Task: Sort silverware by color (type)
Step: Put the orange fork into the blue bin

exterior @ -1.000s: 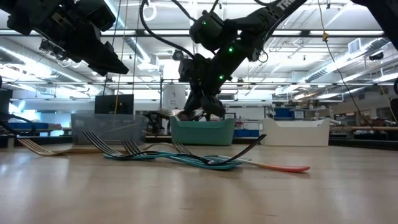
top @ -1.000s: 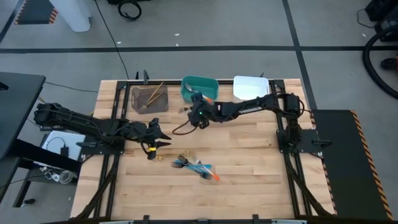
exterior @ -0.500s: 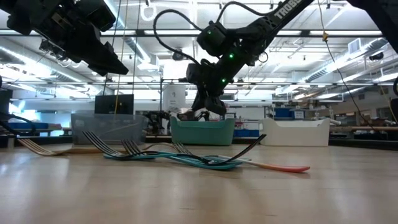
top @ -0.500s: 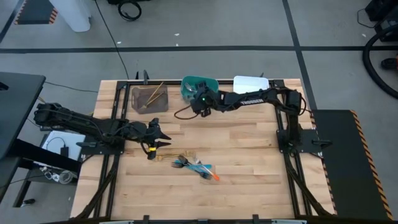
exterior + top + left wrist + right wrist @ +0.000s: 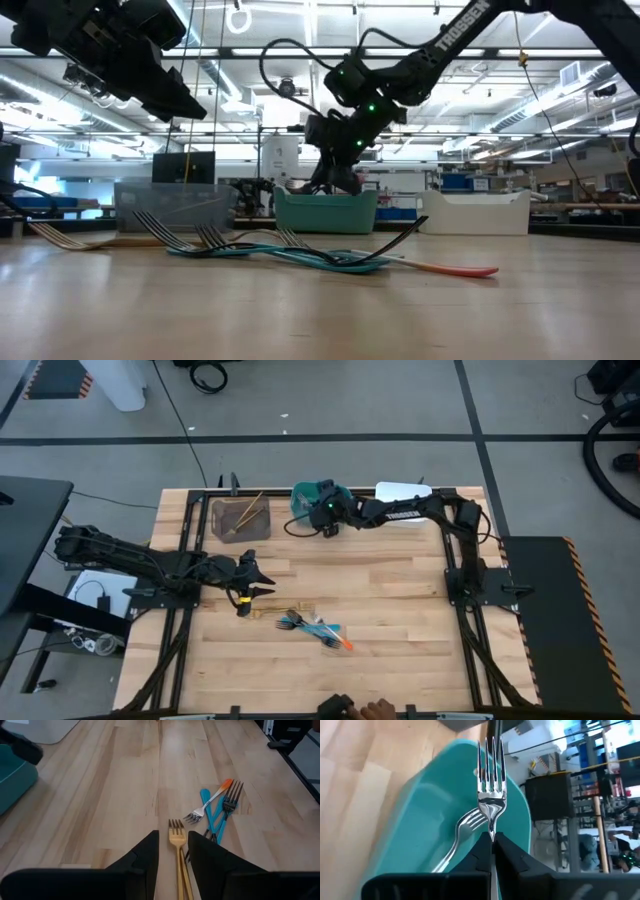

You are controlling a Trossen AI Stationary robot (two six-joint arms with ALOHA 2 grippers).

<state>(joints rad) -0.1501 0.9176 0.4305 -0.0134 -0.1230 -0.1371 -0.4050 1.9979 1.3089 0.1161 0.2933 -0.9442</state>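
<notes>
My right gripper is shut on a silver fork above the teal bin, at the table's far edge. A second silver fork lies inside that bin. My left gripper hovers open at the table's left, with nothing between its fingers. A gold fork lies on the wood below it. A small pile of forks, orange-handled, blue-handled and dark, lies on the table's middle, also seen in the low view. My right gripper pinches the silver fork's neck, just behind the tines, between its two fingers. The fingers lie along the fork, and the tines stick out past the fingertips. The handle shows between the fingers and runs on below them. The fork is lifted clear above the teal bin.
A grey bin holding gold pieces stands at the far left, and a white bin stands to the right of the teal one. A person's hand shows at the near edge. Bare wood lies between the pile and the bins.
My right gripper has carried the silver fork toward the table's far edge, from in front of the teal bin to above it, staying shut on it.
</notes>
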